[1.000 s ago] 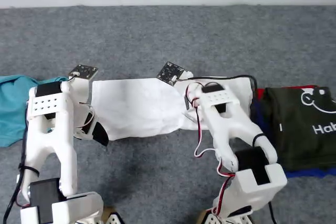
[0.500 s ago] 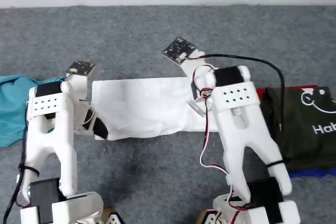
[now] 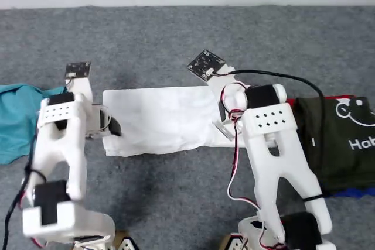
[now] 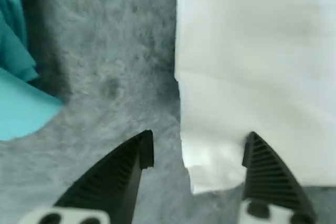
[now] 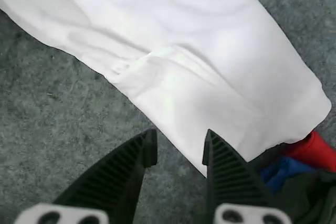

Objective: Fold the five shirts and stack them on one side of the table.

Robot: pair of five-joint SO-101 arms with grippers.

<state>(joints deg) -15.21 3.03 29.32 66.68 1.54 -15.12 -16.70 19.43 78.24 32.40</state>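
- Your white shirt [image 3: 161,118] lies as a long folded strip across the middle of the grey table [image 3: 176,39], roughly parallel to its far edge. Its right end almost reaches the stack at the table's right edge.
- That stack is the dark green shirt [image 3: 334,144] on top, with the red shirt [image 5: 315,148] and the blue shirt [image 5: 283,169] peeking out beneath. The teal shirt [image 3: 14,118] sits unfolded at the left edge.
- The left gripper [image 4: 199,142] has its jaws wide apart and empty. They straddle the strip's left end, one finger over bare table and one over cloth.
- The right gripper [image 5: 179,140] also holds nothing. Its jaws are parted more narrowly, above the strip's near edge towards its right end.
- Expect light, limp cotton with no stiffness (the layers look ready to slide over each other and sag if lifted by one point).
- Pinch through every layer at the end corners, one gripper per end, so the fold comes up together.
- The fuzzy table will probably drag on the fabric, so lift it rather than sliding it.
- Close on a full bite of cloth, since a thin edge is likely to slip out.
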